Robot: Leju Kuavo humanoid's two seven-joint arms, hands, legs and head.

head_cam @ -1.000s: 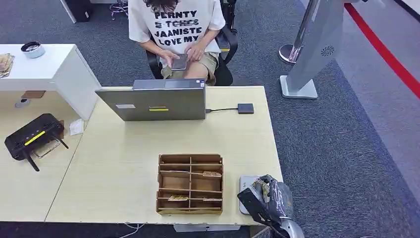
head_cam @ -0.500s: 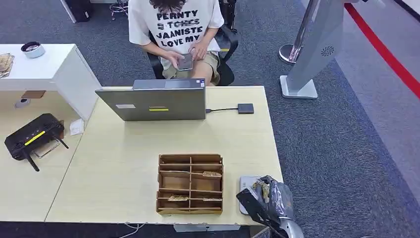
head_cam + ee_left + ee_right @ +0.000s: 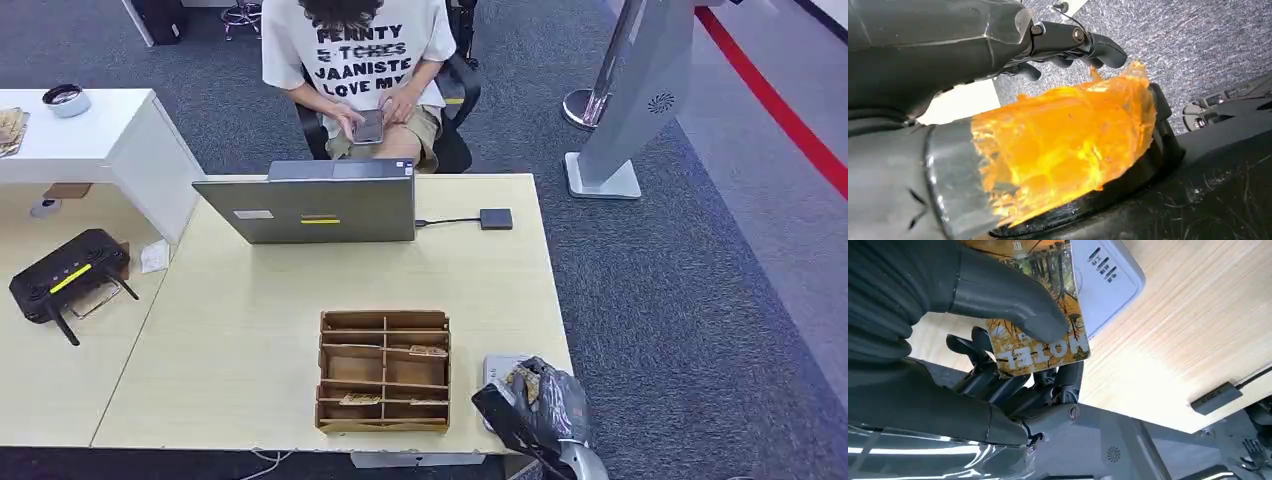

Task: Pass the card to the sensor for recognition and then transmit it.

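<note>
Up close, right wrist view shows the right robot hand (image 3: 1013,355) pinching the printed card (image 3: 1035,327) over the white sensor (image 3: 1103,282) on the counter (image 3: 1193,335), while head view blurs that grip; left robot hand (image 3: 1068,42) looks released.

From high on our body we are looking forward and down over the table (image 3: 250,330). Our right wrist camera is sitting close behind the right robot hand (image 3: 1013,355), facing the same table (image 3: 1173,340) and white sensor (image 3: 1103,280) near the table's edge. Our left wrist camera is facing carpet (image 3: 1198,40).
</note>
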